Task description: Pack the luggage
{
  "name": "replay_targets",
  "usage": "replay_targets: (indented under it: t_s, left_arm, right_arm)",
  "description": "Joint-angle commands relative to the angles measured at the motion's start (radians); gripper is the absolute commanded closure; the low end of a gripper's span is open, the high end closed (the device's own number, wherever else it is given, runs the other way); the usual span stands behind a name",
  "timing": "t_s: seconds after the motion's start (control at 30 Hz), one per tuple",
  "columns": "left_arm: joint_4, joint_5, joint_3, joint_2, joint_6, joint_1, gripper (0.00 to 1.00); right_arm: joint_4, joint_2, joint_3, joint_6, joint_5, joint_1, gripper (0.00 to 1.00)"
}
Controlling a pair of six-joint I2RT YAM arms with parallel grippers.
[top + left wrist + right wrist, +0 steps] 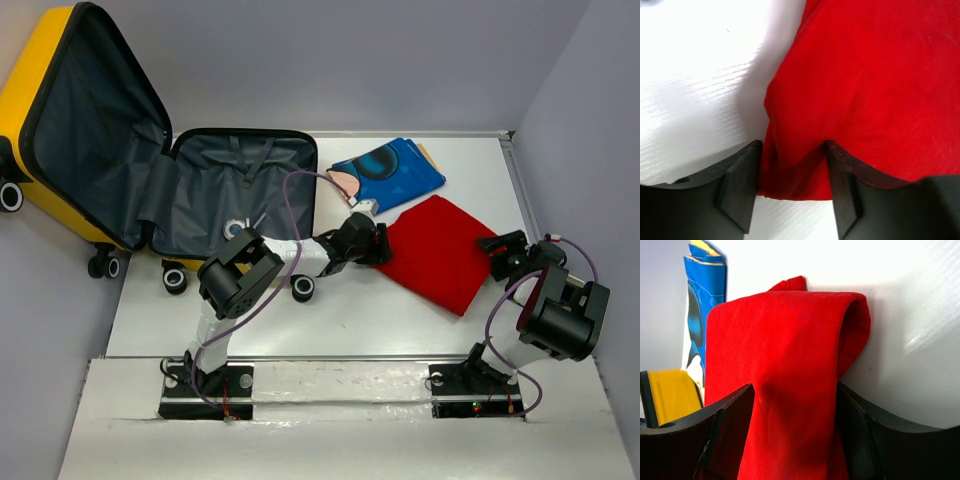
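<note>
- The table (400,330) is carrying everything, and you are working at its middle and right side.
- The luggage (60,110) is sitting at the far left corner. It is lying open, with the yellow lid standing up by the left wall and the grey-lined half resting flat on the table, lining up.
- The red cloth (440,255) is lying folded to the right of the luggage, well apart from it. This is the step in hand: you are taking hold of it at 2 opposite corners so it can go into the case.
- The blue printed piece (388,172) is waiting just behind the red cloth, untouched by either arm.
- The left gripper (792,167) is closing on the cloth's left corner. The fabric is bunching between the jaws and touching both fingers.
- The right gripper (795,410) is closing on the right corner the same way, with a thick fold filling the gap between its fingers.
- For the next move, you are going to need both arms rising together. Keep the cloth level and taut enough not to unfold, swing it left past the case's front edge, then lower it onto the grey lining.
- Both wrist views are showing the fingertips around the cloth, so the pinch will probably catch every layer, but you cannot confirm it.
- The overhead view is cropping the lid's left side, and the left arm is covering the front rim of the flat half.
</note>
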Motion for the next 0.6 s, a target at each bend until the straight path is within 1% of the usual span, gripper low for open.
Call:
replay_targets:
  t_s: [0.0, 0.07, 0.13, 0.17, 0.23, 0.37, 0.4, 0.43, 0.47, 0.53, 0.57]
  left_arm:
    - [0.075, -0.007, -0.045, 0.006, -0.018, 0.008, 0.40]
    - [0.091, -0.007, -0.054, -0.001, -0.020, 0.010, 0.46]
    - [0.094, -0.007, -0.060, -0.010, -0.024, 0.011, 0.49]
    - [0.103, -0.007, -0.068, -0.013, -0.024, 0.011, 0.50]
    - [0.112, -0.007, -0.076, -0.019, -0.026, 0.011, 0.51]
    - [0.115, -0.001, -0.080, -0.027, -0.009, 0.013, 0.52]
    - [0.115, 0.002, -0.080, -0.025, -0.008, 0.013, 0.51]
    - [0.114, 0.022, -0.079, -0.021, -0.011, 0.014, 0.43]
    - [0.115, 0.028, -0.080, -0.018, -0.015, 0.016, 0.37]
    - [0.115, 0.037, -0.086, -0.008, -0.034, 0.017, 0.31]
    - [0.117, 0.047, -0.091, -0.002, -0.035, 0.017, 0.30]
  right_arm:
    - [-0.109, 0.043, -0.047, 0.003, -0.017, 0.030, 0.30]
    - [-0.107, 0.043, -0.048, 0.006, -0.017, 0.039, 0.31]
    - [-0.092, 0.051, -0.050, 0.018, -0.022, 0.039, 0.33]
    - [-0.089, 0.062, -0.048, 0.018, -0.022, 0.039, 0.36]
    - [-0.086, 0.062, -0.048, 0.015, -0.023, 0.039, 0.37]
    - [-0.115, 0.065, -0.024, 0.001, -0.029, 0.048, 0.46]
    - [-0.115, 0.063, -0.022, 0.003, -0.029, 0.048, 0.48]
    - [-0.112, 0.068, -0.019, 0.004, -0.028, 0.048, 0.55]
    - [-0.109, 0.071, -0.019, 0.006, -0.031, 0.048, 0.59]
    - [-0.084, 0.079, -0.026, 0.015, -0.046, 0.048, 0.62]
    - [-0.073, 0.077, -0.033, 0.018, -0.049, 0.048, 0.67]
